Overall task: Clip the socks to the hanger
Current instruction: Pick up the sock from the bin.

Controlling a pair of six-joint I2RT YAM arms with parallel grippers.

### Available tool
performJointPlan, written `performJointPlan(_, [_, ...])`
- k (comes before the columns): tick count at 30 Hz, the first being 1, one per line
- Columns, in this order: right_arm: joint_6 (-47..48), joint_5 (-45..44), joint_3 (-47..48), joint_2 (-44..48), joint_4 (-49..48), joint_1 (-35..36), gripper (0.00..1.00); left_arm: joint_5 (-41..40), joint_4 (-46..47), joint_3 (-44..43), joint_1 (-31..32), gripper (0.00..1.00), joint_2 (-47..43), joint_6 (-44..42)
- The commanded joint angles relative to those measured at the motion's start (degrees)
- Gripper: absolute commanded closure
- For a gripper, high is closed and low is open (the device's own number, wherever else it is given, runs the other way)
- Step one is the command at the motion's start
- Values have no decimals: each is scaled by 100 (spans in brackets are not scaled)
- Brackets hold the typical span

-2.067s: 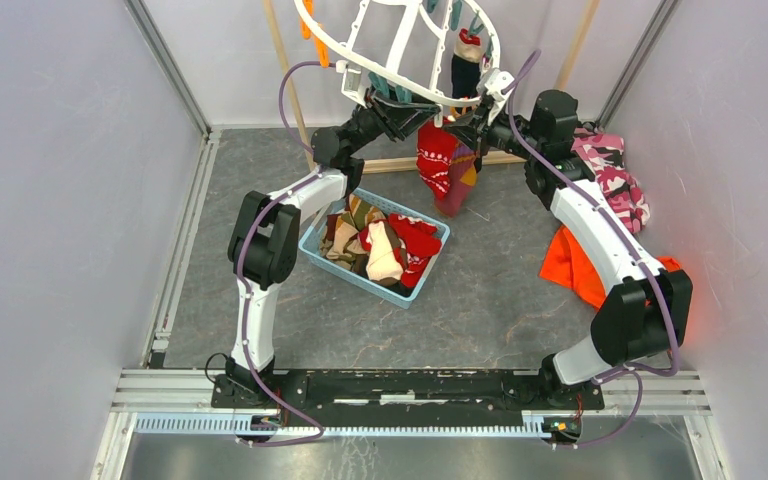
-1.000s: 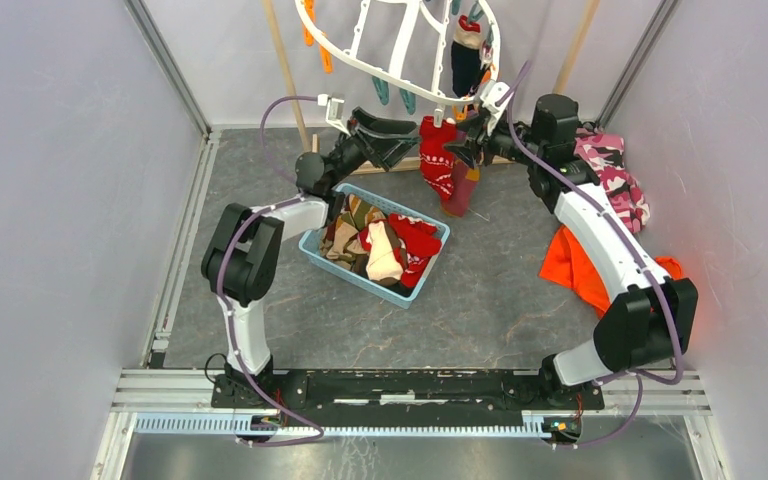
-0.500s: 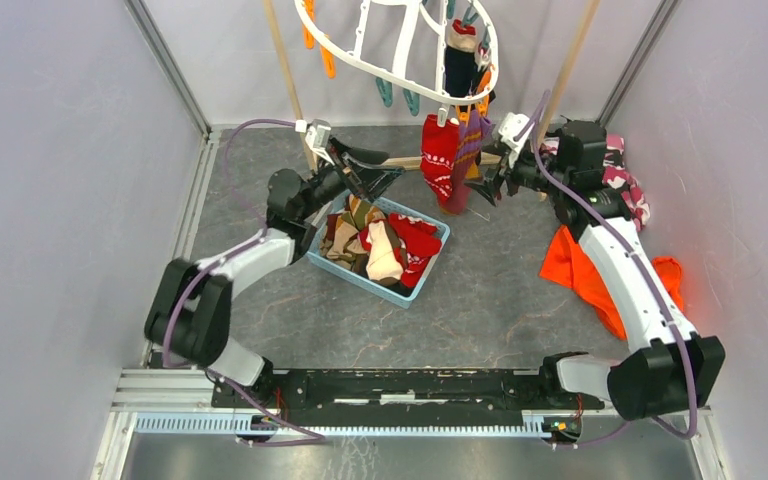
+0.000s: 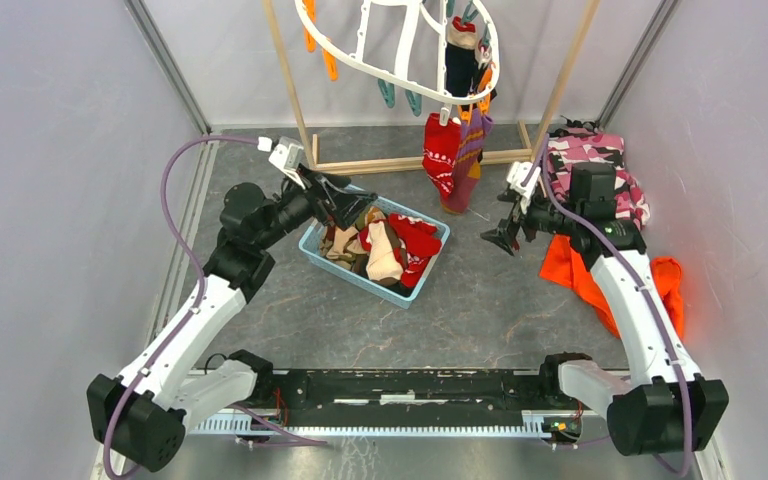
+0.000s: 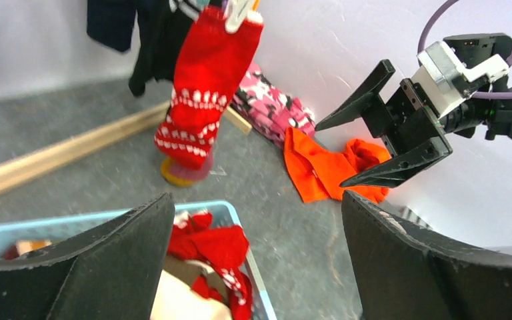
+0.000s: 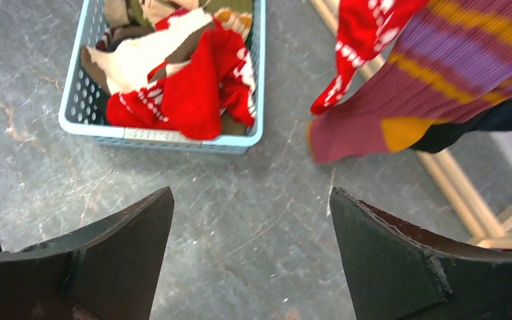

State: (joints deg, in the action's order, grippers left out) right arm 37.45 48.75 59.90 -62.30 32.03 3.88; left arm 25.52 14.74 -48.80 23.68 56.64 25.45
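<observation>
The white oval hanger hangs at the top with teal and orange clips. Clipped to its near rim are a red sock with white patterns and a purple sock with orange stripes; a navy sock hangs behind them. More socks lie piled in the blue basket. My left gripper is open and empty over the basket's far left corner. My right gripper is open and empty above the floor, right of the hanging socks. The right wrist view shows the purple sock, the red sock and the basket.
The wooden pole rack stands behind the basket, with uprights left and right. An orange cloth and a pink camouflage garment lie on the floor at the right, under my right arm. Grey walls close both sides.
Both arms have drawn back and down from the hanger. My right gripper opened, and the purple sock now hangs clipped beside the red one. The left gripper opened wider.
</observation>
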Motion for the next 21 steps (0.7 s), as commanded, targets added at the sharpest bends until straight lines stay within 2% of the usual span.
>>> performJointPlan(1, [191,344,-403,212,261,-212,7,418,-1116,-93,-27,0,113,706])
performJointPlan(4, [73,393,-683,193,143,-352,7,462,-1337,106,-30,5,252,1284])
performJointPlan(7, [-52,424,-817,4,114,-353,7,486,-960,493,-17,14,476,2264])
performJointPlan(9, [-48,433,-846,-132,87,-354,8,326,-804,581,52,17,664,2585])
performJointPlan(17, [-28,613,-1141,-327,-325,-354,8,-1958,-1089,122,942,19,1585,3539])
performJointPlan(19, [5,609,-1235,-296,-381,-520,8,-2252,-1107,-74,1142,27,1932,3837])
performJointPlan(21, [38,605,-1332,-249,-408,-566,8,-2380,-1265,-359,1239,30,2319,4082])
